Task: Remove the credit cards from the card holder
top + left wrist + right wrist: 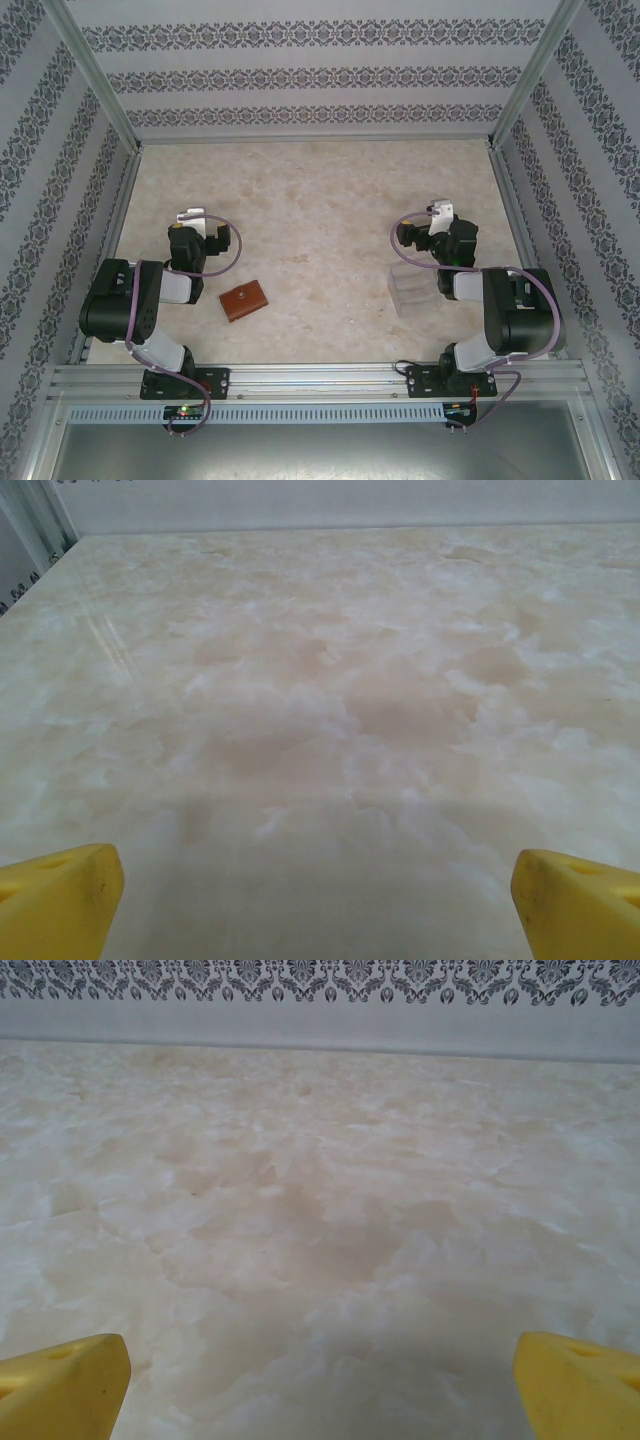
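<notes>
A: What is tallied, by kind?
B: One card holder (244, 300), brown, is recorded. One clear box (412, 290) is noted.
A: And machinery?
B: Two are counted: left arm (130, 300), right arm (515, 310). Two yellow fingers (60, 905) are logged per wrist view.

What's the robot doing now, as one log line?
stage: not started | left gripper: open, empty | right gripper: open, empty | card holder: closed, near left arm | clear box: near right arm

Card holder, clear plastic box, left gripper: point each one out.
card holder (244, 301), top external view, middle of its brown cover.
clear plastic box (412, 290), top external view, its see-through wall.
left gripper (318, 905), left wrist view, midway between its yellow fingertips.
</notes>
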